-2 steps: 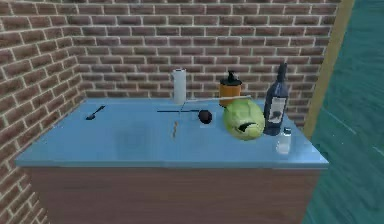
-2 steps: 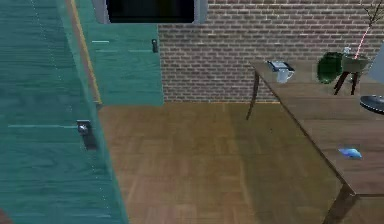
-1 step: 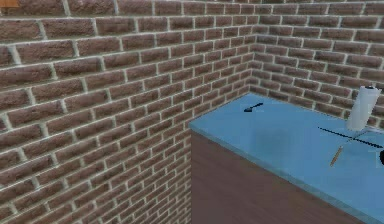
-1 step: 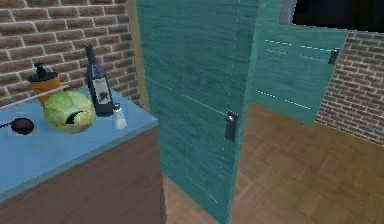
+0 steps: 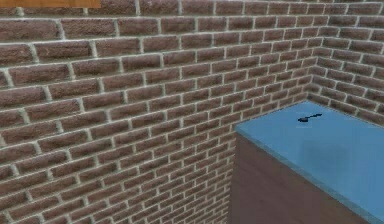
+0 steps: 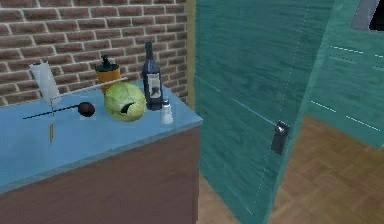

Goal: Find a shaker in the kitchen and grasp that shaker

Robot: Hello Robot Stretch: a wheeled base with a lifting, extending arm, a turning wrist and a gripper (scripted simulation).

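A small white shaker (image 6: pixel 167 113) stands near the right edge of a blue countertop (image 6: pixel 60 150) in the arm side view. It is just right of a round green vegetable (image 6: pixel 125 102) and in front of a dark bottle (image 6: pixel 152 78). It does not touch the vegetable.
On the same counter are an orange dispenser with a dark top (image 6: pixel 108 72), a clear glass (image 6: pixel 43 80) and a dark long-handled utensil (image 6: pixel 62 111). A brick wall (image 5: pixel 130 110) stands behind. Right of the counter is a teal door (image 6: pixel 260 90) with a dark handle (image 6: pixel 280 137). The forward view has a blue counter (image 5: pixel 330 150) with a small dark object (image 5: pixel 310 120).
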